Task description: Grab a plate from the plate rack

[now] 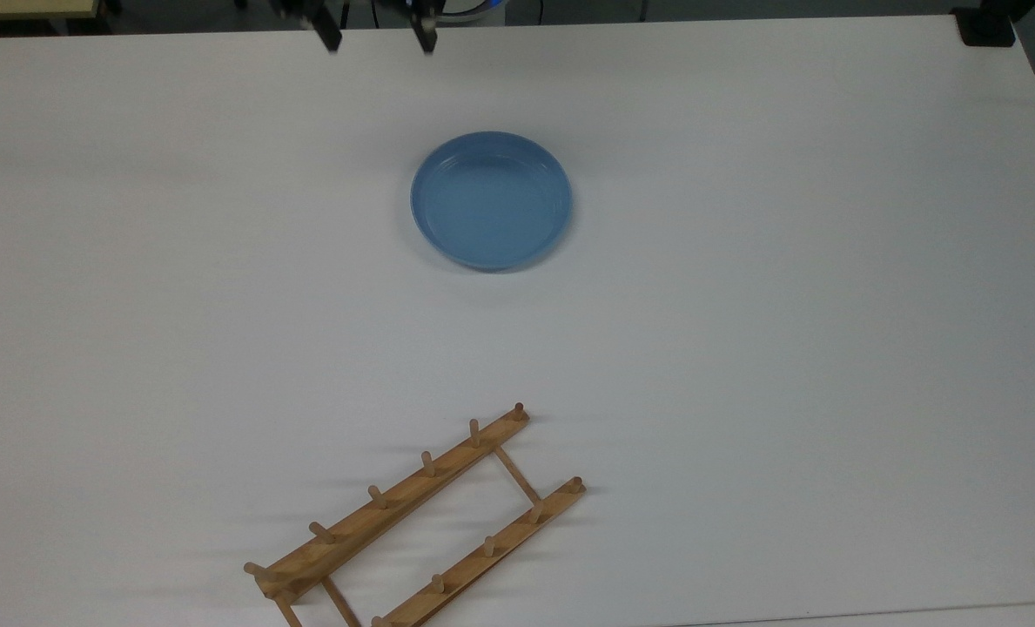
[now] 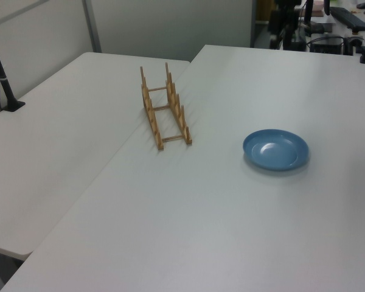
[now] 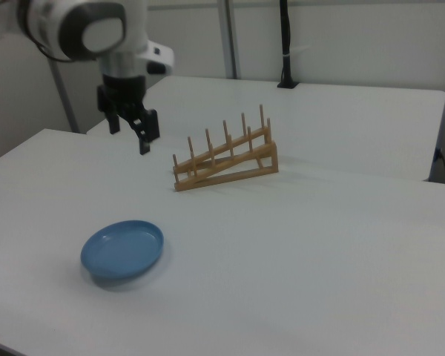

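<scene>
The light-blue plate [image 1: 491, 198] lies flat on the white table, apart from everything else; it also appears in the left view [image 2: 275, 149] and the right view [image 3: 123, 249]. The wooden plate rack [image 1: 413, 514] stands with nothing in it near the top view's bottom edge, and its pegs point up in the left view [image 2: 166, 108] and the right view [image 3: 226, 156]. My gripper [image 1: 379, 39] hangs at the top view's top edge, well above the table. It is open and holds nothing. In the right view the gripper [image 3: 128, 133] is up and behind the plate, left of the rack.
A second white table [image 2: 55, 146] adjoins along a seam beside the rack. A black post [image 2: 3, 73] stands on that second table and shows again in the right view [image 3: 284, 44]. A dark object [image 1: 987, 26] sits at the top view's top right corner.
</scene>
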{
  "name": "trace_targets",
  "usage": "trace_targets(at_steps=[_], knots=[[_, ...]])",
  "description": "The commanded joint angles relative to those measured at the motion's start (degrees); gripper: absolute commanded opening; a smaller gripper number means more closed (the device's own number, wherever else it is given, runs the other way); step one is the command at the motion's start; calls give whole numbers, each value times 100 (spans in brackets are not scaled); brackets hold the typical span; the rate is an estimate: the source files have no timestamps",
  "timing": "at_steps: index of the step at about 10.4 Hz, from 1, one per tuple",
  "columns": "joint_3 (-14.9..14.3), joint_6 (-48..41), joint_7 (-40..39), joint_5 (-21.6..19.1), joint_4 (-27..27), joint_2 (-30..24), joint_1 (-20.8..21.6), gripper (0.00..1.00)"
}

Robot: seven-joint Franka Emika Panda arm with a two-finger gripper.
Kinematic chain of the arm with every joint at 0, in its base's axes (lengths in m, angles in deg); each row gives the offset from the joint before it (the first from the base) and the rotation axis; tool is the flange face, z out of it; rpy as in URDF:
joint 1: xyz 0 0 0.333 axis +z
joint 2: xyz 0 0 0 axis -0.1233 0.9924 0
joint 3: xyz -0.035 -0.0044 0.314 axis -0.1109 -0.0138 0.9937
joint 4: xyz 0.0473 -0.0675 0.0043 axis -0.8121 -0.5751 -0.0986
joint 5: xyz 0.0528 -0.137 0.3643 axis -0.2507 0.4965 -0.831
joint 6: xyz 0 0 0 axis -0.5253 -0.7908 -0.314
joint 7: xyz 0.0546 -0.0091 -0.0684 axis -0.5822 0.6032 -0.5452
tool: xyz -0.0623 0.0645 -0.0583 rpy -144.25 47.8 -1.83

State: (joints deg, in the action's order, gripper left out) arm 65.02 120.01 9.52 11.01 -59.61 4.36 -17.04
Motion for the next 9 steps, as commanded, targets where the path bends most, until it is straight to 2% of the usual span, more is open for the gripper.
trace_targets(at_steps=[1,3,5,7,9], knots=[[-72,-327,849,837,30,-426,528,100],[-72,-275,1108,1217,4,-418,732,100],[-63,223,672,1664,-22,-348,715,100],[-72,647,572,1911,-40,-234,662,100],[-80,613,599,2097,-31,-242,679,100]])
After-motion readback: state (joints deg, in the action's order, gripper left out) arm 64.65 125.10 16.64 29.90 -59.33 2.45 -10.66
